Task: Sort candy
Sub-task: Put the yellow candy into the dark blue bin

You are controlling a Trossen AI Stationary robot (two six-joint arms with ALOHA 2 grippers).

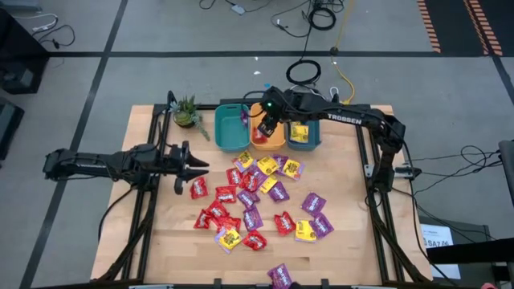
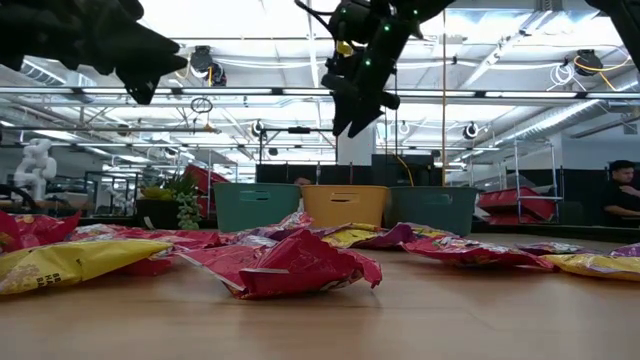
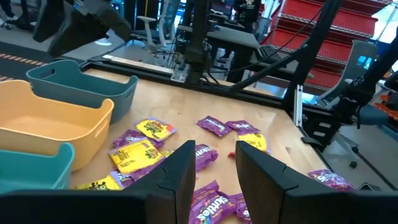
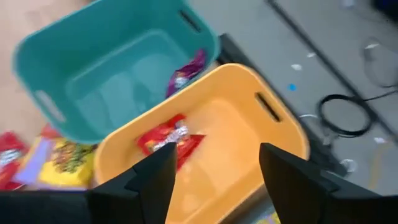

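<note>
My right gripper (image 4: 214, 171) hangs over the orange bin (image 4: 283, 134), fingers apart and empty. Directly below it a red candy packet (image 4: 166, 140) lies on the bin's floor. In the teal bin (image 4: 43, 53) beside it, a purple packet (image 4: 186, 71) leans against the wall, and a yellow packet (image 1: 299, 132) sits in the third bin (image 1: 315, 138). My left gripper (image 1: 195, 167) waits, fingers parted, holding nothing, beside the scattered candy (image 1: 257, 197) on the table (image 1: 345, 257). A small plant (image 1: 186, 112) stands near the teal bin.

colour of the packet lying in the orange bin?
Red packet, lying in the orange bin. Clearest in the right wrist view.
</note>
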